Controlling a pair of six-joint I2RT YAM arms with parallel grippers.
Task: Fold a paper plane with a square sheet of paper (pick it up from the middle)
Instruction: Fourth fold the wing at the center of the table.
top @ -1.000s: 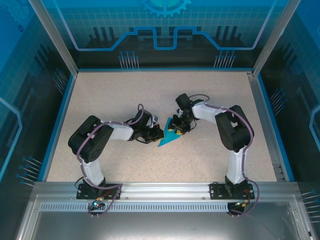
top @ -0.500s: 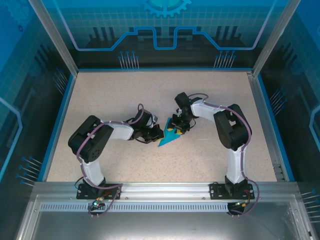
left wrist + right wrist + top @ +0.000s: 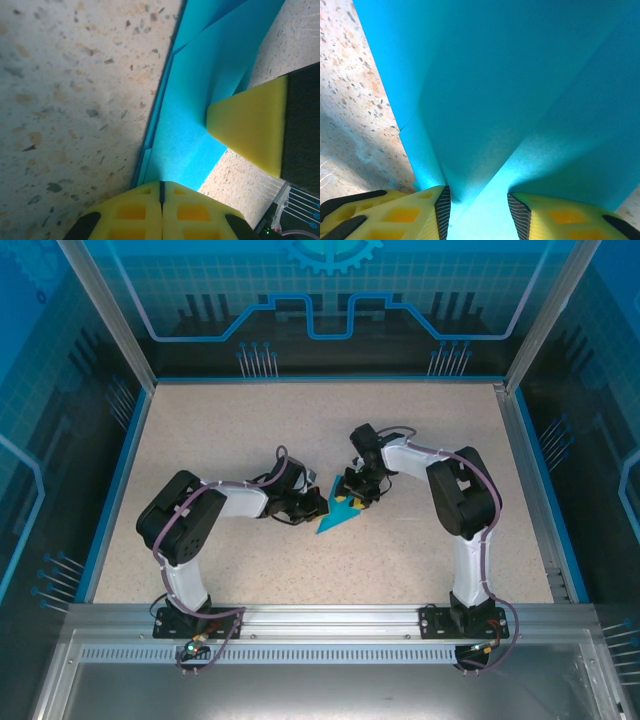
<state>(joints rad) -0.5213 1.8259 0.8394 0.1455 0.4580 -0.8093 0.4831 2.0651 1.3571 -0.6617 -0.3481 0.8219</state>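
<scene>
The teal-blue sheet of paper [image 3: 337,517] lies near the table's middle, folded into a pointed, dart-like shape with its tip toward the front left. My left gripper [image 3: 318,503] is at its left edge. In the left wrist view its yellow fingers [image 3: 161,192] are pressed together, their tips at the near edge of the paper [image 3: 195,110]; I cannot tell if paper is pinched. My right gripper [image 3: 352,496] is over the paper's far end. In the right wrist view it [image 3: 479,202] is open, astride a raised flap of the paper [image 3: 510,75]. A right fingertip [image 3: 252,125] rests on the paper.
The speckled beige table [image 3: 240,430] is ringed by a blue rim and transparent walls. Both arms reach inward and nearly meet over the paper, their grippers a few centimetres apart.
The right gripper has stayed in place over the paper. The left arm and the paper stay where they were.
</scene>
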